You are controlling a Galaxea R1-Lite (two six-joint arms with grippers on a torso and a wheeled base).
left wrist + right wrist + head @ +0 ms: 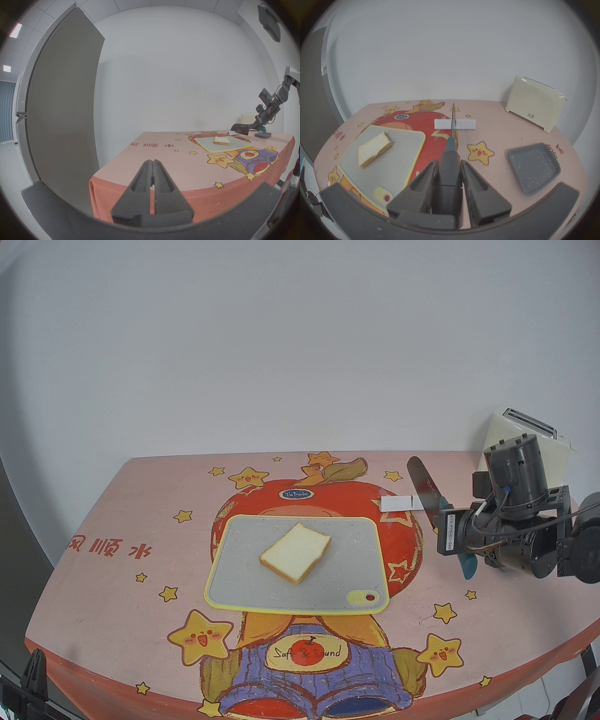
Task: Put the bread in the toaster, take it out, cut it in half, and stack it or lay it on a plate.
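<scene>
One slice of bread (295, 551) (373, 149) (222, 140) lies flat on the grey cutting board (250, 577) (397, 162) with a yellow rim. My right gripper (449, 170) (456, 534) is shut on the teal handle of a knife (426, 487) (453, 120), held above the table to the right of the board, blade pointing away toward the wall. The cream toaster (535, 107) (531, 440) stands at the back right. A grey square plate (534, 167) (262, 135) rests near the right edge. My left gripper (152, 175) hangs shut and holding nothing, off the table's left corner.
A white paper strip (397, 503) (455, 124) lies on the pink tablecloth under the knife blade. A grey panel (62, 103) stands to the left of the table. The wall runs close behind the table.
</scene>
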